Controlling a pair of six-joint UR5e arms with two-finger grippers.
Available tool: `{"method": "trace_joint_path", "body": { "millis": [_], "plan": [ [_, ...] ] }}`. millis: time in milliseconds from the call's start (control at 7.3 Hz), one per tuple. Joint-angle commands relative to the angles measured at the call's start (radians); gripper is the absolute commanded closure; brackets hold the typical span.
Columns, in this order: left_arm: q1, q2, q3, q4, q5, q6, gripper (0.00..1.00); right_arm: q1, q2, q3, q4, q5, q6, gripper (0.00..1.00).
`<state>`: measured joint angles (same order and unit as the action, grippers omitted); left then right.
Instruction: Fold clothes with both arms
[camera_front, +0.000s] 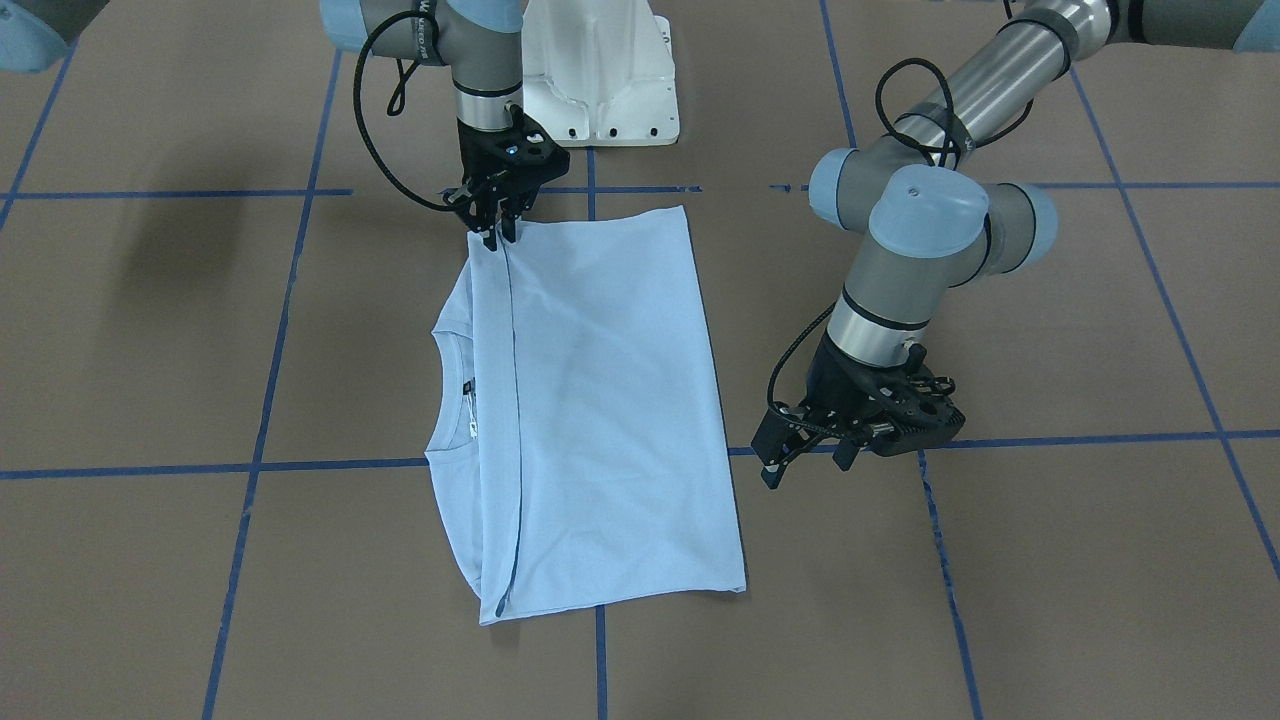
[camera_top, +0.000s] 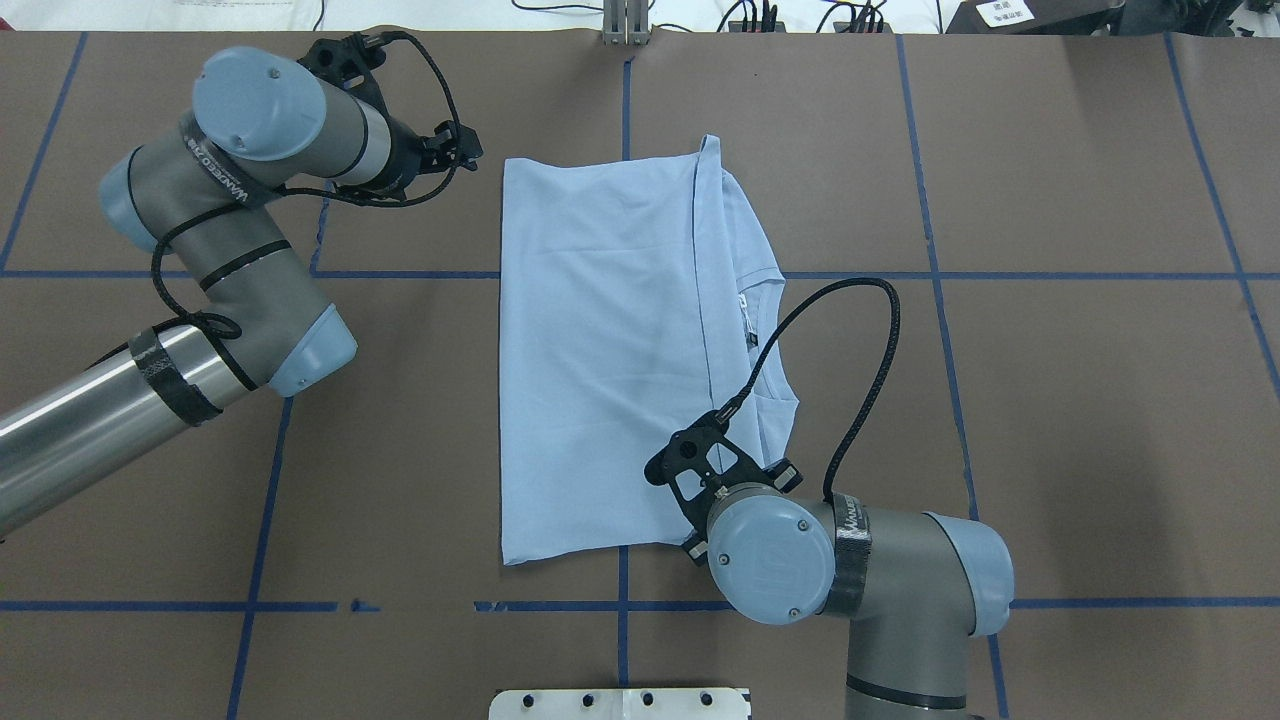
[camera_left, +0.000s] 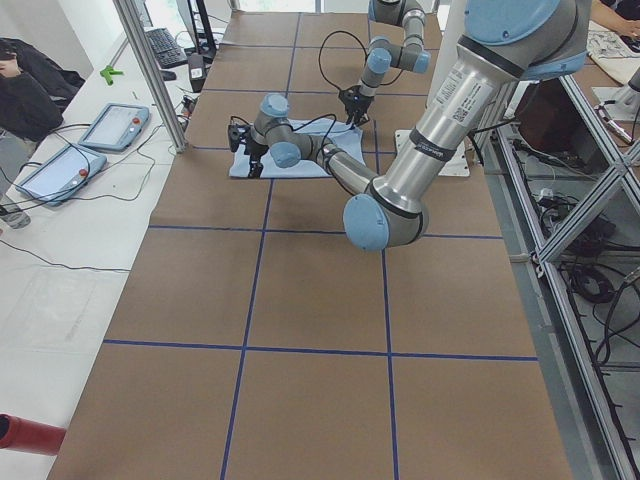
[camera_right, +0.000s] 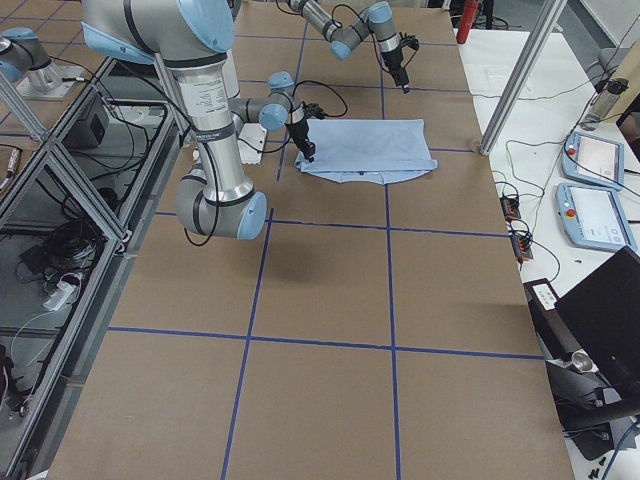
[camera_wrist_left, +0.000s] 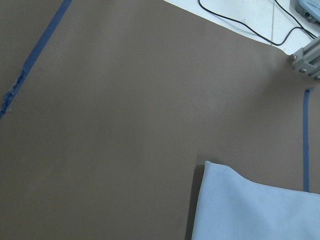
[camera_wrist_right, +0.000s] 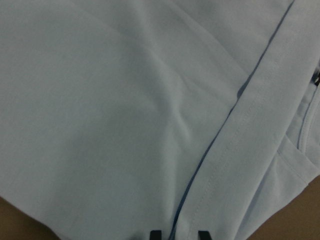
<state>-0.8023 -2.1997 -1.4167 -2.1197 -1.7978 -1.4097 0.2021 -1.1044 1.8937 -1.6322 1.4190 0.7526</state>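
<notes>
Fingertips (camera_wrist_right: 156, 235) of the right claw (camera_front: 497, 232), barely in its wrist view, are still apart at the T-shirt's hem. The left claw (camera_front: 808, 462) hangs spread beside it.

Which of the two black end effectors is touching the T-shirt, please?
The black right end effector, fingertips on the light blue T-shirt's corner; the left end effector hangs beside it.

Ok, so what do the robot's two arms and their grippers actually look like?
Both the left arm and the right arm are grey and silver tubes with rounded light blue joint caps. A black cable loops along each, and black bands carry white lettering too small to read. The left gripper and right gripper are black, skeletal, two-fingered claws.
</notes>
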Motion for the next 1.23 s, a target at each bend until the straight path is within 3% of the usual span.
{"method": "trace_joint_path", "body": {
  "millis": [0, 137, 411, 1096],
  "plan": [
    [0.0, 0.0, 0.001, 0.0, 0.0, 0.0, 0.0, -0.012, -0.005, -0.002, 0.0, -0.005, 0.002, 0.63],
    [0.0, 0.0, 0.001, 0.0, 0.0, 0.0, 0.0, -0.015, -0.005, -0.004, -0.001, -0.006, 0.002, 0.64],
    [0.002, -0.002, 0.001, 0.0, 0.0, 0.0, 0.0, -0.015, -0.005, -0.001, -0.002, -0.021, 0.001, 0.99],
    [0.002, -0.005, 0.001, 0.0, 0.0, 0.0, 0.0, 0.049, -0.011, 0.033, 0.0, 0.004, 0.017, 1.0]
  ]
}}
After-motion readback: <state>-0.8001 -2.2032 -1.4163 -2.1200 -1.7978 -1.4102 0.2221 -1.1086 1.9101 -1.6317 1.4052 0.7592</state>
